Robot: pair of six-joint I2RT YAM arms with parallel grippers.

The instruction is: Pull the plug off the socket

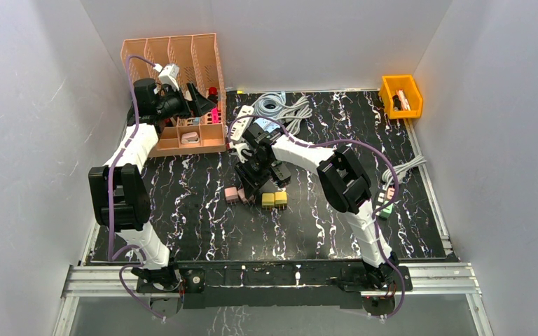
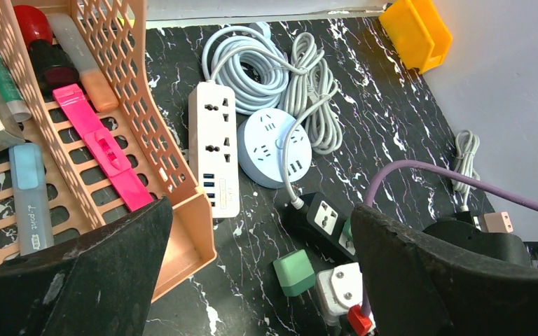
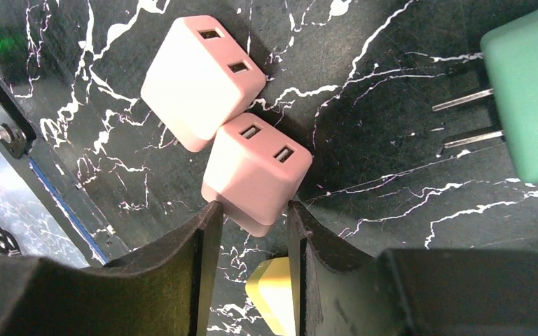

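Right hand (image 3: 252,207) low over desk (image 3: 364,84), near black power strip (image 2: 320,218). Fingers narrow, flanking corner of pink charger (image 3: 256,171); firm clamp or not, cannot tell. Charger lies loose, no socket under it. White piece by strip is part of right hand, not a plug. Left hand (image 2: 259,210) wide, empty, off to strip's left. Advice: grip plug's flat sides, pull straight along prongs, brace strip.

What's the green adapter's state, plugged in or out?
Out: the green adapter lies on the table, both prongs bare and in no socket.
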